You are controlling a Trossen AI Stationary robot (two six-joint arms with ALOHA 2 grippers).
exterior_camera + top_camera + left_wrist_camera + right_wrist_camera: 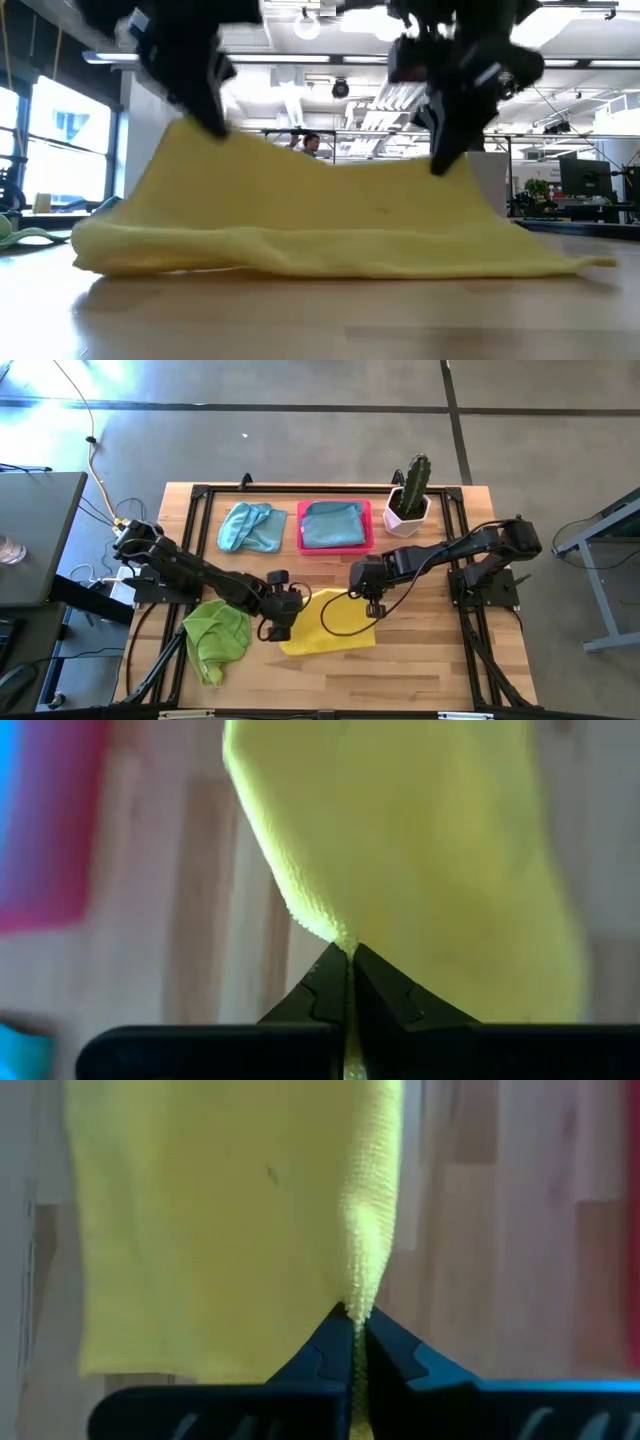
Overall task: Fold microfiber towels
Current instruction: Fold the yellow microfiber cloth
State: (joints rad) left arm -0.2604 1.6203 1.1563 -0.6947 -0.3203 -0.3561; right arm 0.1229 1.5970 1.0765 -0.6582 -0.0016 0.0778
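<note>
The soft yellow microfiber cloth (220, 1230) looks nubbly and matt; the pale wooden plank counter (320, 320) shows a smooth, faintly glossy finish.

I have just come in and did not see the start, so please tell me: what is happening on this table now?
The robot is folding cloths. Both arms hold the yellow towel at the table's front middle: the left pincer and the right pincer are each shut on a corner, lifting that edge while the rest lies on the wooden table. A lime green towel lies crumpled to the left. Farther back, one light blue towel lies loose on the table and another light blue towel sits in the pink tray, beside a potted cactus.
</note>
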